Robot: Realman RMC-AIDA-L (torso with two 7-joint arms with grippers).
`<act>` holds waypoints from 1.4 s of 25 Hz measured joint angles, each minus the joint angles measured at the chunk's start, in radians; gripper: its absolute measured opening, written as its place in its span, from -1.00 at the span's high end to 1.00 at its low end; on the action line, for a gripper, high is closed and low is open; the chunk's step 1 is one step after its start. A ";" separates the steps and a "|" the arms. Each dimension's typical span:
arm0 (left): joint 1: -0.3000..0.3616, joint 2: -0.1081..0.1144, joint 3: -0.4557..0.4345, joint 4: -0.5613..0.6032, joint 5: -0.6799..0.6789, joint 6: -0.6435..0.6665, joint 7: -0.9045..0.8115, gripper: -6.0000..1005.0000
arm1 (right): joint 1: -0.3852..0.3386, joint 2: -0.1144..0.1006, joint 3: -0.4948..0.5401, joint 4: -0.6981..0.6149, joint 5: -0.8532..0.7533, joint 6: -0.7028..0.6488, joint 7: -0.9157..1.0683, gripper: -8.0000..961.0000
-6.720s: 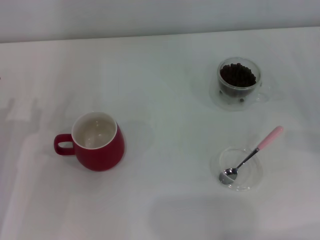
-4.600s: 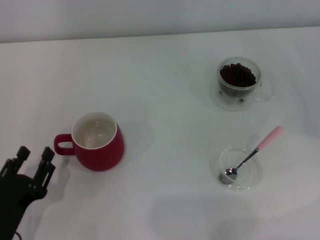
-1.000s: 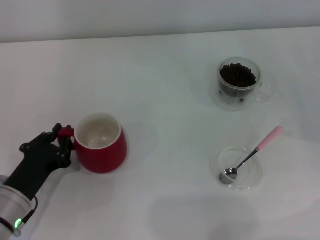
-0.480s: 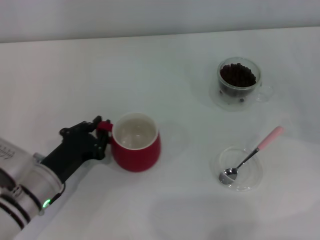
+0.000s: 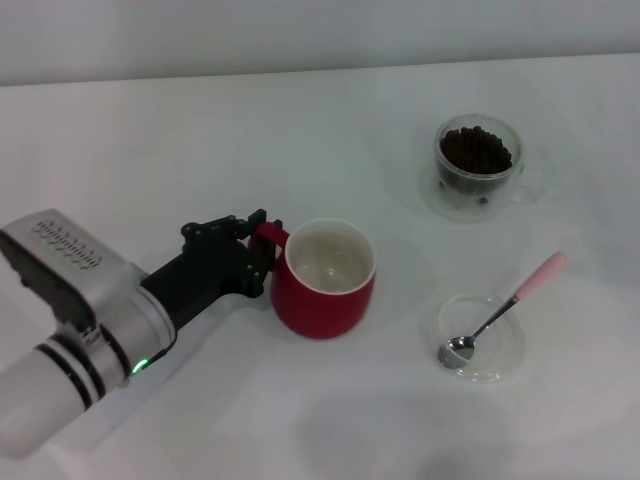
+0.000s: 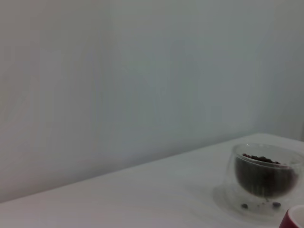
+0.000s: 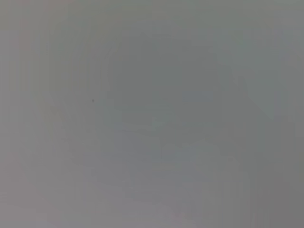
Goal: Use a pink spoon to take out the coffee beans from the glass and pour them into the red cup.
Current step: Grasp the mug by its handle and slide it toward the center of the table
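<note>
The red cup (image 5: 325, 282) stands on the white table near the middle of the head view, its off-white inside empty. My left gripper (image 5: 262, 252) is shut on the cup's handle, on the cup's left side. The glass (image 5: 477, 166) sits at the back right, holding dark coffee beans (image 5: 476, 150); the left wrist view also shows the glass (image 6: 264, 178) and a sliver of the red cup (image 6: 293, 219). The pink spoon (image 5: 505, 308) lies with its metal bowl in a flat clear dish (image 5: 481, 337), handle pointing back right. My right gripper is out of view.
The white table (image 5: 330, 130) runs back to a pale wall. A few loose beans lie between the glass's walls at its base. The right wrist view shows only a plain grey surface.
My left arm came in from the left, took hold of the cup's handle and slid the cup rightward towards the table's middle. Glass, spoon and dish have stayed put.
</note>
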 joint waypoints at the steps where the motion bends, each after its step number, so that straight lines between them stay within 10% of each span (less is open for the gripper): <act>1: -0.008 0.000 0.000 -0.005 0.002 0.014 0.000 0.64 | 0.000 0.000 0.000 0.000 0.000 0.000 0.000 -0.82; 21: -0.039 0.000 -0.030 -0.034 0.028 0.058 -0.003 0.63 | 0.006 -0.001 0.000 -0.003 -0.003 0.000 -0.001 -0.82; 29: -0.035 0.001 -0.032 -0.034 0.029 0.038 -0.001 0.05 | 0.004 -0.002 0.000 -0.004 0.001 0.000 0.000 -0.82; 35: -0.034 0.002 -0.032 -0.036 0.028 0.045 -0.001 0.00 | 0.001 -0.001 0.000 -0.002 0.002 0.000 0.000 -0.82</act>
